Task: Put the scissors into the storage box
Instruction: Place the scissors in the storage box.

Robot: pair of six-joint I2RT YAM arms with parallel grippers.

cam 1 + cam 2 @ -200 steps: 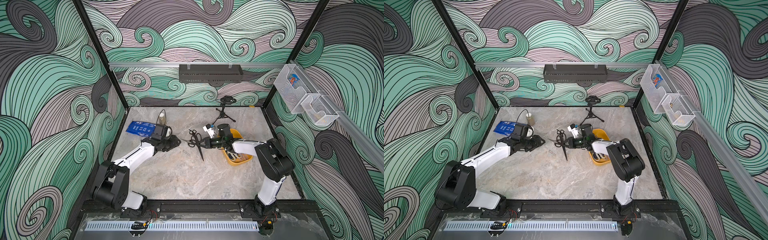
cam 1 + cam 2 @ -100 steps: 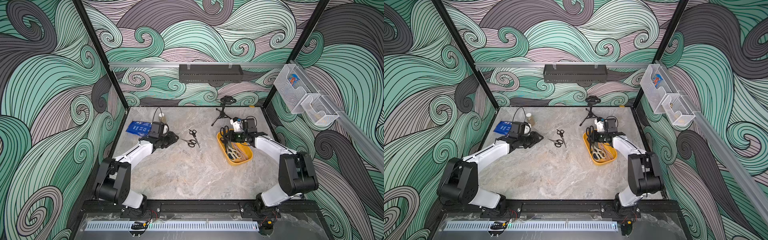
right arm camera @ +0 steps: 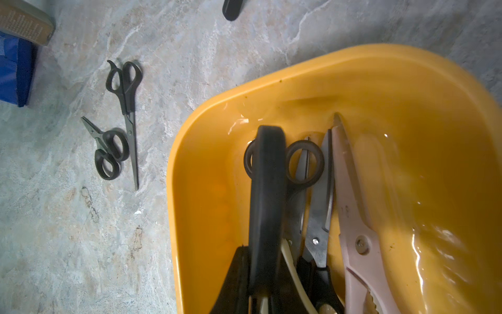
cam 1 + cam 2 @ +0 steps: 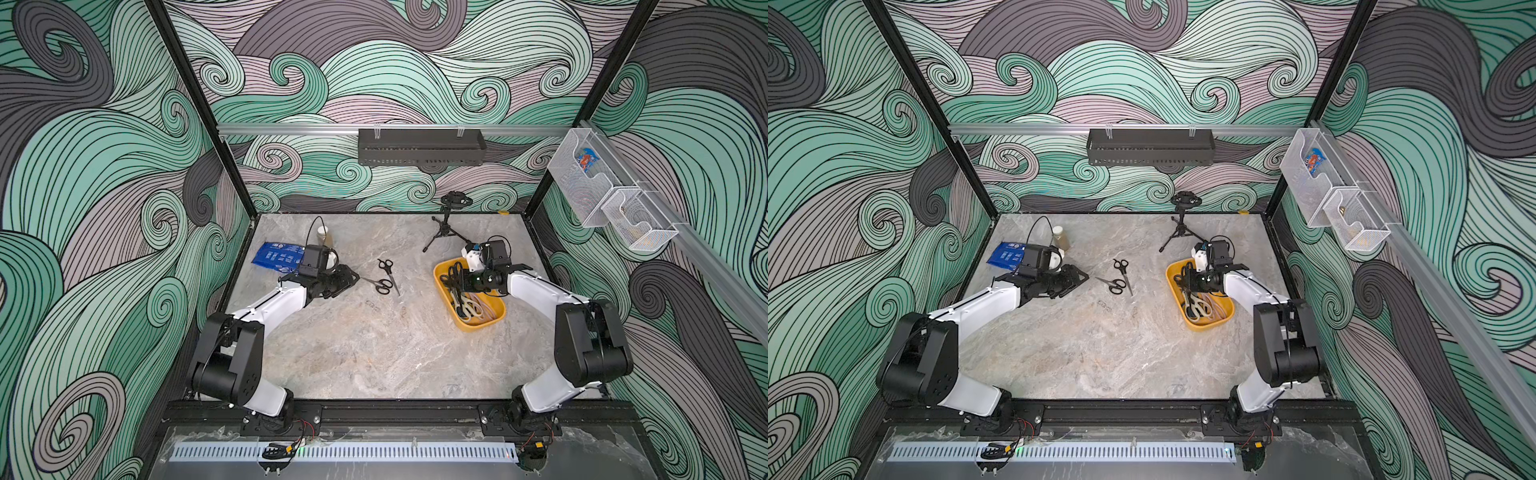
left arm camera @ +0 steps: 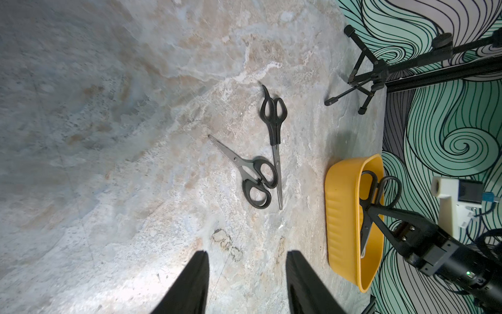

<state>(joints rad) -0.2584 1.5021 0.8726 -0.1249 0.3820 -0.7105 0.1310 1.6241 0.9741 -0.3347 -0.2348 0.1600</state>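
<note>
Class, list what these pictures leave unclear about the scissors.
Number of scissors in the yellow tub: too small in both top views, overlapped by the right gripper.
Pink scissors' handles: cut off by the right wrist picture's edge.
Black scissors in the right jaws: middle hidden by a finger, right wrist view.

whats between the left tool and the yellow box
A short black-handled pair of scissors and a longer pair lie on the table; clearest in the left wrist view.

A short pair of black-handled steel scissors [image 4: 1114,285] and a slimmer, longer black-handled pair [image 4: 1123,271] lie touching on the grey marbled tabletop [image 4: 1079,345], near the left gripper [image 4: 1081,277]. Well to their right, the right gripper [image 4: 1187,282] pinches a third black-handled pair [image 4: 1180,275] at the far end of the yellow plastic rounded tub [image 4: 1200,327], where cream-handled scissors [image 4: 1200,309] lie.
</note>
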